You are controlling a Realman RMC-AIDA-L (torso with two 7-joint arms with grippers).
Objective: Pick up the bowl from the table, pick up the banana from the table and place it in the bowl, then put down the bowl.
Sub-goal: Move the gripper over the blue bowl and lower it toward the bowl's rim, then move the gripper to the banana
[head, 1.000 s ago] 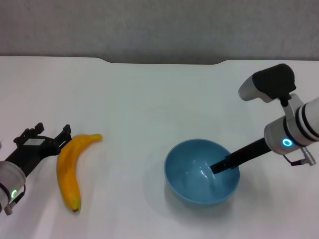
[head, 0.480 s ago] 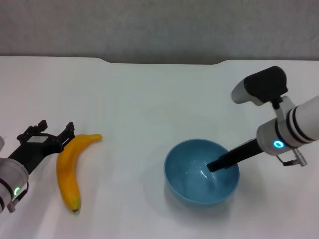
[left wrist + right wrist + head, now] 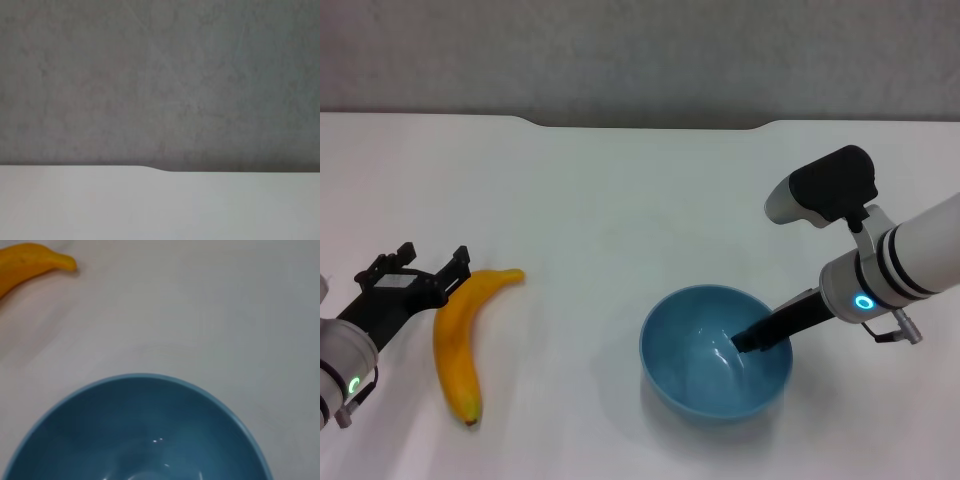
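Right pincer at bowl rim (banana apart).

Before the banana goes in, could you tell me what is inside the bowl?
Only the right tool reaches over the rim into the bowl; no food shows. The patch under it is hidden.

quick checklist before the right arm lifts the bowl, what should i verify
1. Right gripper at the bowl: a finger reaches over the rim inside: ok.
2. Grip closed firmly on the rim: cannot tell, outer finger is hidden.
3. Bowl empty: ok.
4. Banana lying on the table, apart from the bowl: ok.
5. Left gripper beside the banana's stem end, fingers spread, not holding it: ok.
6. Bowl level: cannot tell.
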